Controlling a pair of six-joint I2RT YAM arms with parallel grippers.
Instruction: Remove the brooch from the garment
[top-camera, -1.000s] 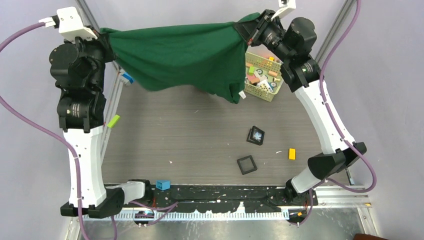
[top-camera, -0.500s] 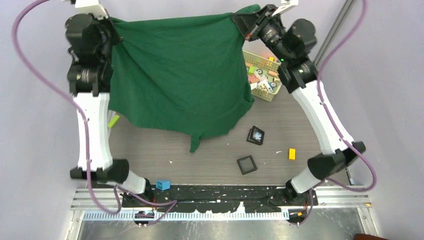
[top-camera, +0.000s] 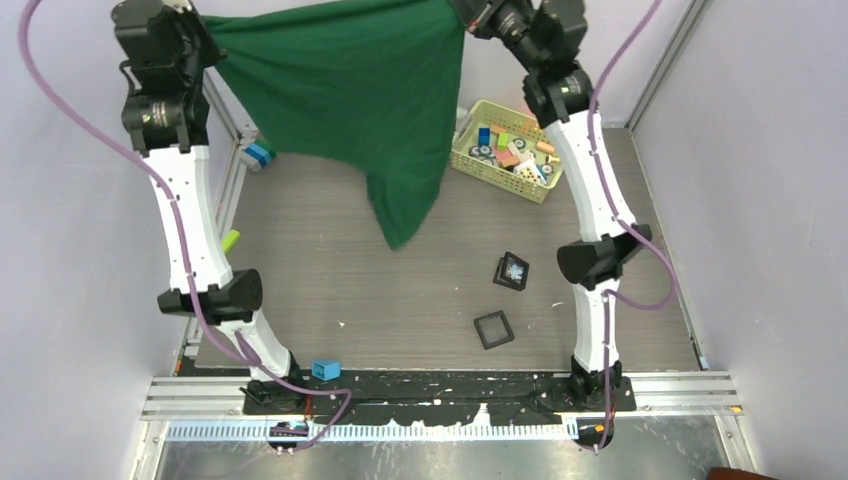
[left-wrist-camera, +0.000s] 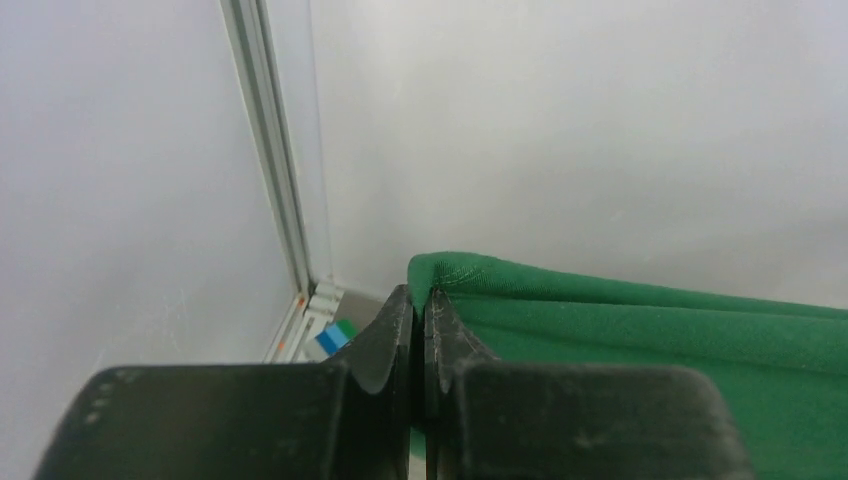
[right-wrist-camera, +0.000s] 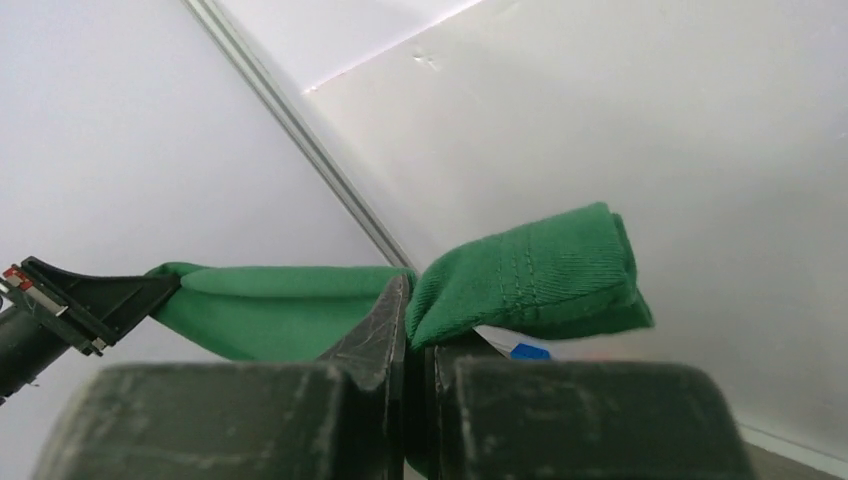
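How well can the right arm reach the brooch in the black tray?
Probably not yet. The right claw is shut on the garment, held high with the left claw. The brooch lies uncovered in its tray, so only that grip hinders it.

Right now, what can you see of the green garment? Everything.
Plain dark green garment, limp knit cloth, held up by two top corners and spread between them. The left claw is shut on a hemmed corner; the right claw is shut on a bunched, stitched edge. It drapes down, narrowing to one hanging tip; whether that touches the table is unclear.
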